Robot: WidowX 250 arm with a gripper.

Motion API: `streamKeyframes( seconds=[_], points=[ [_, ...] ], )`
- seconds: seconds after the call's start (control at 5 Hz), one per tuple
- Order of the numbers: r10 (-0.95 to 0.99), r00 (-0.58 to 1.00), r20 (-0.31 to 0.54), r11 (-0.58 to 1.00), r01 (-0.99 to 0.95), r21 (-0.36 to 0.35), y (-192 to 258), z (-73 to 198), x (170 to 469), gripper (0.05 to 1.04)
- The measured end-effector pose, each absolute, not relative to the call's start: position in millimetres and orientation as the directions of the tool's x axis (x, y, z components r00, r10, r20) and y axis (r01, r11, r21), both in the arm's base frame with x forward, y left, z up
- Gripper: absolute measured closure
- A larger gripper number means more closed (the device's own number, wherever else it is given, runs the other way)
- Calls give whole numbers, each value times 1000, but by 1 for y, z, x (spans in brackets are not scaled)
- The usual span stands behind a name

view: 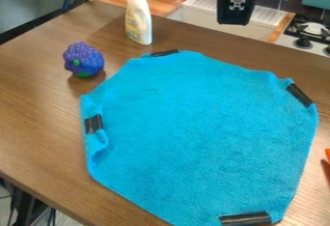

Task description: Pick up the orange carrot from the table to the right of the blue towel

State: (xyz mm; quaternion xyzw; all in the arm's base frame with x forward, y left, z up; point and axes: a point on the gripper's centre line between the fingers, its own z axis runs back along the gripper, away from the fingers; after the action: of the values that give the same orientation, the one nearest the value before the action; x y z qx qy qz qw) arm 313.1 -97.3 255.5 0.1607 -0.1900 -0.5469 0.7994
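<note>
A bright turquoise-blue cloth [199, 128] lies spread over the middle of the brown wood-grain table [29, 104]. It has a soft, towel-like, finely textured surface and an uneven, many-sided outline. Most of it lies nearly flat, with slight ripples along the upper right edge; the left edge is bunched into a raised fold. Four black strips sit at its margins: one at the far edge, one at the right corner, one on the left fold and one by the near right corner.

The black gripper [236, 7] hangs at the top of the view, beyond the cloth's far edge and apart from it. Whether it is open or closed cannot be told.

Past the cloth's far left side stands an upright white bottle [138, 20] with a white cap. Nearer the left edge rests a bumpy purple-blue toy fruit [82, 58] with green patches, just beside the cloth but not touching it.
</note>
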Motion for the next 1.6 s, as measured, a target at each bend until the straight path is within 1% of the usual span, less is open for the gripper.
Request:
streamKeyframes(
  seconds=[0.2, 0.4, 0.6, 0.8, 1.0, 1.2, 1.4, 1.6],
  points=[
    [-929, 351, 120, 367, 817, 445, -99, 247, 315, 83],
    [-841, 474, 260, 541, 744, 393, -135, 245, 305, 83],
    [-756, 583, 298, 654, 663, 365, -149, 235, 306, 83],
    [-619, 654, 435, 785, 510, 351, -172, 227, 304, 83],
    [-419, 709, 567, 908, 329, 260, -185, 217, 304, 83],
    [-293, 762, 578, 951, 295, 93, -202, 204, 301, 83],
    [-109, 781, 615, 961, 240, -135, -217, 182, 302, 83],
    [30, 764, 644, 926, 222, -307, -231, 171, 302, 83]
  ],
)
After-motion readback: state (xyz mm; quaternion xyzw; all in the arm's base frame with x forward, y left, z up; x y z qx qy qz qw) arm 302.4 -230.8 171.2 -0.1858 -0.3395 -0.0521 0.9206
